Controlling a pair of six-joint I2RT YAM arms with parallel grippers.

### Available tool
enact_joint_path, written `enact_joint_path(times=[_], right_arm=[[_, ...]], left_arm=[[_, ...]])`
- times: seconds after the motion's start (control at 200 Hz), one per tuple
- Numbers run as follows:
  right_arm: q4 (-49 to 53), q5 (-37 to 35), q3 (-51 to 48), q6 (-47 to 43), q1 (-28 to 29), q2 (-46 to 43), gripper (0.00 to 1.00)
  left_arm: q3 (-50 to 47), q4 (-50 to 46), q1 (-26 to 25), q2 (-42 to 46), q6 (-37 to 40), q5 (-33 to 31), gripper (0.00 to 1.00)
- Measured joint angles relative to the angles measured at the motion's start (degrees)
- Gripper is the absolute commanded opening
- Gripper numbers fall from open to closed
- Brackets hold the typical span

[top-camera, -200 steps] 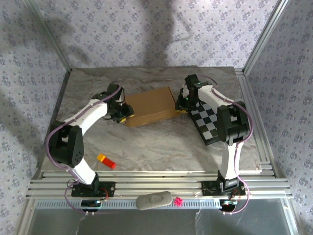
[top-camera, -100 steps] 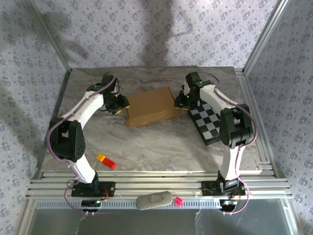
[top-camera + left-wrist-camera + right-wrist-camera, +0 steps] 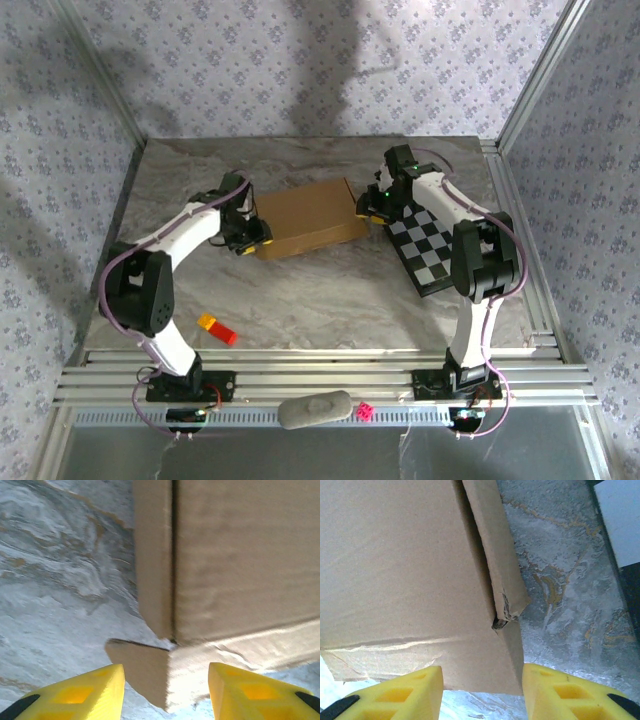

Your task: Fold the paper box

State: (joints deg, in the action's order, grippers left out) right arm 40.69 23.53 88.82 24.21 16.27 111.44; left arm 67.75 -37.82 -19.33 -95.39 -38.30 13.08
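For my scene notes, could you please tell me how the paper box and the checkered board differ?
The paper box is plain brown; the checkered board has black-and-white squares. The box sits mid-table with raised sides; the board lies thin and flat at the right. Both are rectangular.

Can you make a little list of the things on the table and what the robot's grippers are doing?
box: paper box, closed, middle of table
left gripper: open, straddling a left corner of box
right gripper: open, straddling a right corner of box
board: checkered board, right of box
block: orange-red, front left
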Motion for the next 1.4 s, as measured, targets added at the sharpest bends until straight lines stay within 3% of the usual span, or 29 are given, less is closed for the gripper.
enact_joint_path(times=[0.275, 1.039, 1.399], right_arm=[[0.37, 1.81, 0.00, 0.28, 0.72, 1.77, 0.48], [4.37, 0.81, 2.19, -0.66, 1.38, 5.03, 0.49], [7.50, -3.89, 6.86, -2.93, 1.38, 5.20, 0.56]], left_arm=[[-6.12, 4.63, -1.40, 2.71, -3.17, 1.92, 0.48], [-6.47, 10.38, -2.45, 1.40, -5.77, 2.56, 0.38], [-6.45, 8.63, -2.01, 2.82, -5.53, 1.95, 0.48]])
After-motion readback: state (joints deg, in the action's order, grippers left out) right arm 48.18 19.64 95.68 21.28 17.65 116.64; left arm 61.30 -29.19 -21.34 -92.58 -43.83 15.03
